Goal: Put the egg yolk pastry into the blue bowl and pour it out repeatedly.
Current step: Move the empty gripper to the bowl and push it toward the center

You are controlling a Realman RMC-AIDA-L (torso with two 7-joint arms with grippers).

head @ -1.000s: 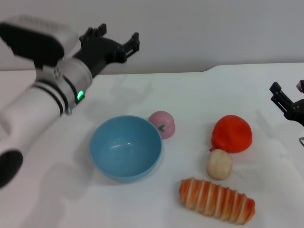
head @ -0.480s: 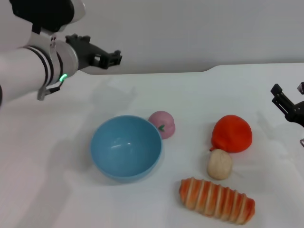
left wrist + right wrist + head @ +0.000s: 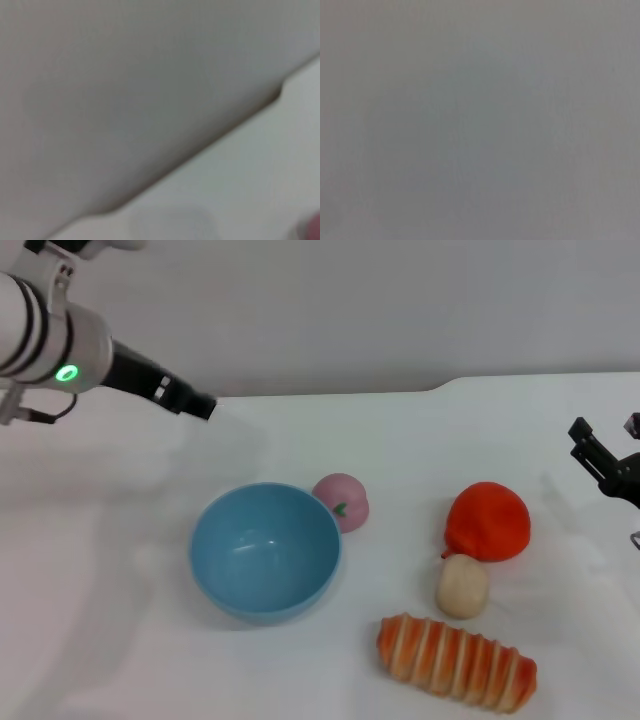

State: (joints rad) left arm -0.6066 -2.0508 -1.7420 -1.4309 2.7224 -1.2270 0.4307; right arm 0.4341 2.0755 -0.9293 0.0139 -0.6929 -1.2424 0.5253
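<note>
On the white table (image 3: 120,620) the egg yolk pastry (image 3: 463,586) sits just below the red fruit (image 3: 487,521), touching it, with the striped bread loaf (image 3: 456,661) just in front. Well to its left stands the blue bowl (image 3: 265,551), a pink ball (image 3: 342,502) touching its far rim. My left gripper (image 3: 200,403) hangs high above the table's far left; whether its fingers are parted I cannot tell. My right gripper (image 3: 603,458) waits at the right edge, fingers apart, holding nothing.

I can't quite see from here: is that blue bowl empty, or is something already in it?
Empty. The blue bowl stands upright showing only its bare glossy inside; the egg yolk pastry lies on the table beside the red fruit.
</note>
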